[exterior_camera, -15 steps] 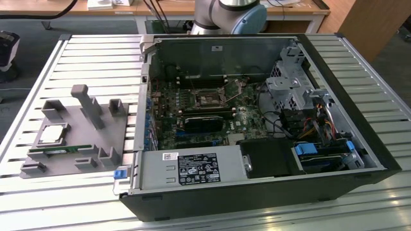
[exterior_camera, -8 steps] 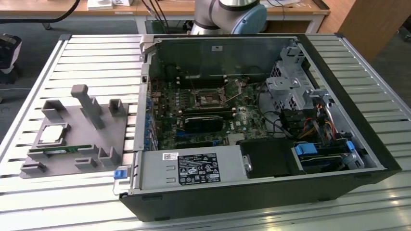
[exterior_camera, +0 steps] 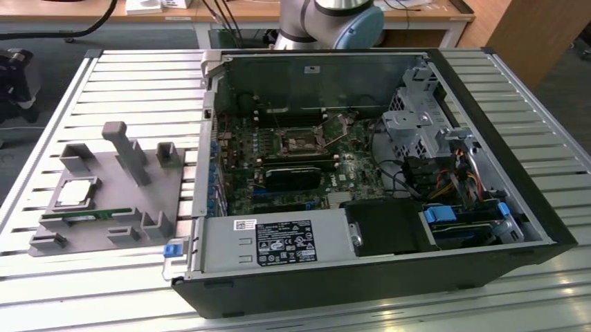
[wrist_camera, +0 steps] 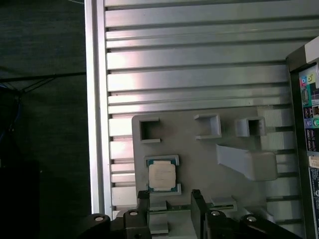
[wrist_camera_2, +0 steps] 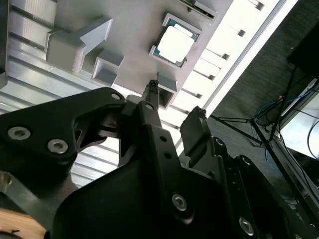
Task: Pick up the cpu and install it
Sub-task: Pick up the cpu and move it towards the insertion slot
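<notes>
Jaws stand apart and hold nothing, their two black fingertips (wrist_camera: pixel 143 197) hanging high and off to the side of the grey fixture tray (wrist_camera: pixel 199 159) in both wrist views. The cpu (wrist_camera: pixel 162 175) lies flat in its shallow corner-bracketed seat on that tray, silver top up, well below the fingertips and roughly in line with the gap between them; nothing touches it.

In the exterior view the cpu (exterior_camera: pixel 76 194) sits on the tray (exterior_camera: pixel 111 200) at the exterior view's left, in the lower half of the frame, with the green memory stick (exterior_camera: pixel 88 216) just beside it. The tray rests on the slatted metal desk (exterior_camera: pixel 138 76), well apart from the socket (exterior_camera: pixel 300 143) on the motherboard inside the open computer case (exterior_camera: pixel 522 159), which fills the centre and the exterior view's right.

By my reading the pick-up is the step in hand and is not yet done: neither the approach nor the grasp is made. Taking the chip would call for level jaws set squarely across two opposite edges, clear of the seat's corner brackets, and a light closing force on so thin a part.

A large black label (exterior_camera: pixel 277 242) lies on the power supply and a small sticker (exterior_camera: pixel 243 223) beside it; their print is too small to read.
</notes>
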